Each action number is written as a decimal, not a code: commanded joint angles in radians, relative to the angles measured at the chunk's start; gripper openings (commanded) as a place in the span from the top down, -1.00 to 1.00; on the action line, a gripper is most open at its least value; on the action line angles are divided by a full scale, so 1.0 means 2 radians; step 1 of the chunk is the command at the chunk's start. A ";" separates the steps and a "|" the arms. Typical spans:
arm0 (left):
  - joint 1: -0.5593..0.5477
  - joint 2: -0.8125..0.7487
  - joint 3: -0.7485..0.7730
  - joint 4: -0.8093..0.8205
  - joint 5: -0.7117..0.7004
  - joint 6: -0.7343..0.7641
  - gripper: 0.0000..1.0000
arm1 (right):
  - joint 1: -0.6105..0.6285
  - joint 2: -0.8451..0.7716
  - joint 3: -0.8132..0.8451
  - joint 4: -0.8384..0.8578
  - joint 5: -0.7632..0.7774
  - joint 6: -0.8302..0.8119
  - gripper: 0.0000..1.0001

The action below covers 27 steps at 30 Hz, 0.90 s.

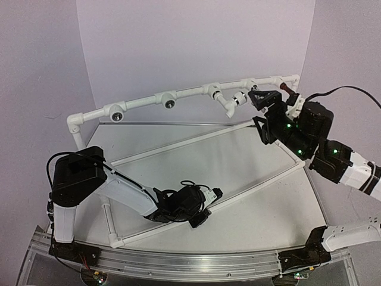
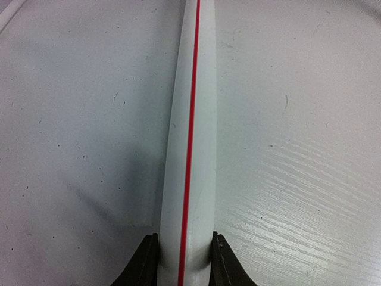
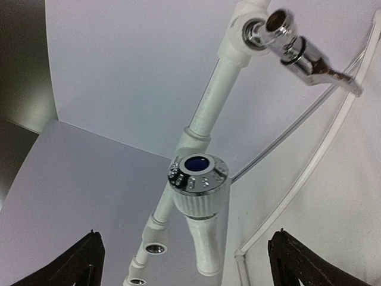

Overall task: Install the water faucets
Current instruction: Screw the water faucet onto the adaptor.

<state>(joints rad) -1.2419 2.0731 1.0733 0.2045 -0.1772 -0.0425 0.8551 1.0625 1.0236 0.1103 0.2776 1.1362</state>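
1. Left end effector (image 1: 201, 217) low on the pale table (image 2: 297, 149); clamped shut on a long white plastic pipe with a red stripe (image 2: 190, 119); one finger (image 2: 144, 262) pressed to each side.
2. Right end effector (image 1: 261, 113) raised by the white PVC pipe rail (image 1: 190, 92) at the back; jaws spread wide, gripping nothing.
3. White plastic faucet with blue-capped ribbed knob (image 3: 199, 199) seated in the rail, spout down, between the spread fingers in the wrist view.
4. Shiny silver metal faucet (image 3: 292, 44) seated in the next white tee fitting (image 3: 241, 36), beyond it.
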 commanded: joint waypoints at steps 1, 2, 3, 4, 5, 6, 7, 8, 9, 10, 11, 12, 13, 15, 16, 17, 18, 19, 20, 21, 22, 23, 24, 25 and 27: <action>0.005 0.073 -0.047 -0.166 0.012 -0.078 0.99 | -0.002 -0.034 0.011 -0.055 0.022 -0.177 -0.97; 0.005 0.073 -0.047 -0.166 0.012 -0.079 1.00 | -0.002 -0.029 0.031 -0.064 -0.007 -0.248 -0.97; 0.005 0.073 -0.047 -0.166 0.012 -0.079 1.00 | -0.002 -0.023 0.053 -0.078 -0.038 -0.319 -0.97; 0.004 0.073 -0.046 -0.166 0.012 -0.079 1.00 | -0.002 -0.017 0.081 -0.099 -0.075 -0.410 -0.96; 0.005 0.073 -0.046 -0.166 0.013 -0.079 0.99 | -0.002 -0.009 0.097 -0.126 -0.105 -0.486 -0.97; 0.005 0.073 -0.046 -0.166 0.013 -0.078 0.99 | -0.002 -0.002 0.118 -0.157 -0.122 -0.545 -0.97; 0.005 0.073 -0.046 -0.166 0.013 -0.078 1.00 | -0.002 0.003 0.137 -0.181 -0.140 -0.621 -0.97; 0.005 0.073 -0.046 -0.166 0.013 -0.078 1.00 | -0.002 0.007 0.148 -0.210 -0.158 -0.690 -0.97; 0.005 0.073 -0.045 -0.166 0.013 -0.078 1.00 | -0.002 0.010 0.157 -0.232 -0.159 -0.755 -0.97; 0.005 0.073 -0.045 -0.166 0.013 -0.078 1.00 | -0.001 0.012 0.162 -0.244 -0.151 -0.805 -0.97; 0.005 0.074 -0.045 -0.167 0.012 -0.078 1.00 | -0.001 0.014 0.165 -0.257 -0.145 -0.859 -0.97; 0.005 0.074 -0.044 -0.167 0.012 -0.078 1.00 | -0.002 0.015 0.165 -0.267 -0.141 -0.913 -0.97; 0.005 0.074 -0.044 -0.167 0.012 -0.078 1.00 | -0.002 0.016 0.163 -0.269 -0.129 -0.959 -0.97; 0.004 0.074 -0.043 -0.167 0.012 -0.078 1.00 | -0.002 0.020 0.160 -0.270 -0.103 -1.041 -0.97; 0.004 0.074 -0.043 -0.167 0.012 -0.078 0.99 | -0.002 0.023 0.161 -0.268 -0.093 -1.071 -0.97; 0.005 0.074 -0.043 -0.167 0.012 -0.077 0.99 | -0.001 0.028 0.161 -0.264 -0.083 -1.104 -0.96; 0.005 0.075 -0.042 -0.167 0.013 -0.077 1.00 | 0.000 0.031 0.159 -0.253 -0.074 -1.130 -0.97; 0.005 0.075 -0.042 -0.167 0.013 -0.076 1.00 | 0.002 0.033 0.155 -0.239 -0.068 -1.151 -0.97; 0.005 0.075 -0.042 -0.167 0.013 -0.076 1.00 | 0.004 0.034 0.146 -0.219 -0.064 -1.175 -0.97; 0.004 0.075 -0.042 -0.167 0.013 -0.076 1.00 | 0.005 0.034 0.135 -0.196 -0.060 -1.200 -0.97; 0.004 0.076 -0.041 -0.167 0.013 -0.076 1.00 | 0.006 0.036 0.123 -0.169 -0.053 -1.230 -0.97; 0.005 0.076 -0.041 -0.167 0.013 -0.076 1.00 | 0.008 0.039 0.111 -0.144 -0.046 -1.259 -0.96; 0.005 0.076 -0.041 -0.167 0.013 -0.076 1.00 | 0.010 0.043 0.101 -0.125 -0.041 -1.281 -0.95; 0.005 0.076 -0.041 -0.167 0.013 -0.076 1.00 | 0.012 0.048 0.095 -0.108 -0.037 -1.304 -0.94; 0.005 0.076 -0.041 -0.167 0.013 -0.076 1.00 | 0.017 0.059 0.083 -0.067 -0.032 -1.342 -0.88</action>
<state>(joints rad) -1.2415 2.0731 1.0733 0.2039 -0.1764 -0.0425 0.8691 1.1438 1.2311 -0.2415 0.1541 -1.2769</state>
